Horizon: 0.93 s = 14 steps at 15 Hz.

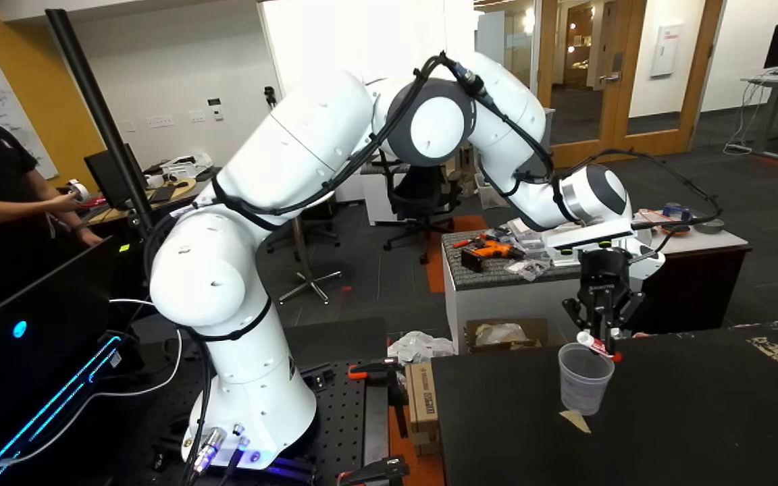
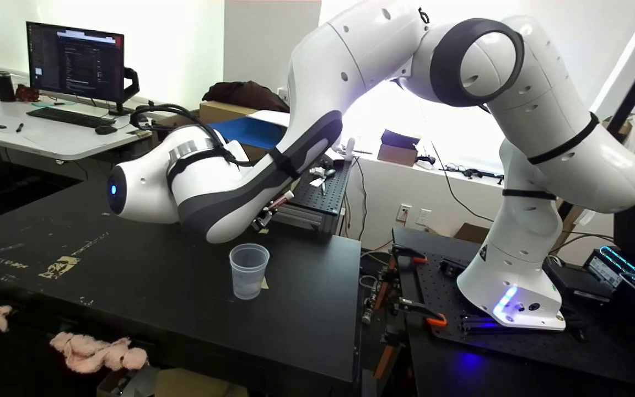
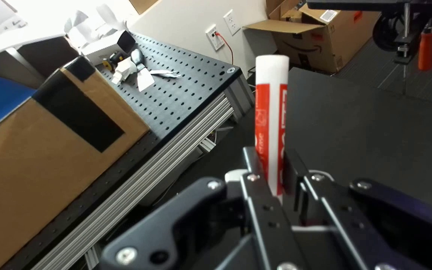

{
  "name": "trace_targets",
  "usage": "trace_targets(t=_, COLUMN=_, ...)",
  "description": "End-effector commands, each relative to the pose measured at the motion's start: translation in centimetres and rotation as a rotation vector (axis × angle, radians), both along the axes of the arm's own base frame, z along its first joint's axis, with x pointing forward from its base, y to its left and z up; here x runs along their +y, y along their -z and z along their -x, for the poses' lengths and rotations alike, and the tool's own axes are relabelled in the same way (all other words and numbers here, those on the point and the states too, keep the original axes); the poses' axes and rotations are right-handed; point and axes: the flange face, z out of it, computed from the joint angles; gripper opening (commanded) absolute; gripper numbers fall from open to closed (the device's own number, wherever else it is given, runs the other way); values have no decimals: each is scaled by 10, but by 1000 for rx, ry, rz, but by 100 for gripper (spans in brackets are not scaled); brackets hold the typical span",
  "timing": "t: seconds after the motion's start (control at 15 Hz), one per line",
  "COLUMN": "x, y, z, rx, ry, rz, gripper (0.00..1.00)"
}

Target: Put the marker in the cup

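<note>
Evidently your end effector (image 3: 273,157) is pinching the red-and-white dry-erase marker (image 3: 268,116) by its barrel, which is leaving both ends free, probably for dropping one in first. The translucent plastic cup (image 1: 585,383) is standing upright on the bench (image 2: 306,325), well in from the edge that is facing the robot base (image 2: 516,270), its mouth turned up for receiving. A beige scrap (image 1: 575,421) is lying by its foot, perhaps marking its spot. The marker is slanting higher than the rim, not yet inside; whether it is hanging squarely over the mouth, these views are not settling. You are probably needing to tip it more upright before the drop, lest it catch on the rim.
</note>
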Motion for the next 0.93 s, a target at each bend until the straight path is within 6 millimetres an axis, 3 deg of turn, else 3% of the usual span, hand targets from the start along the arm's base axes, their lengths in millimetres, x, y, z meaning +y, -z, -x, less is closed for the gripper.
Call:
trace_targets(t=0.0, x=7, y=7, z=-11, rx=58, ry=0, rz=-17, gripper=5)
trace_targets(t=0.4, x=11, y=17, z=-20, rx=134, ry=8, rz=-75, gripper=5)
trace_targets(t=0.87, x=15, y=13, z=-19, rx=235, ry=88, rz=-168, gripper=5)
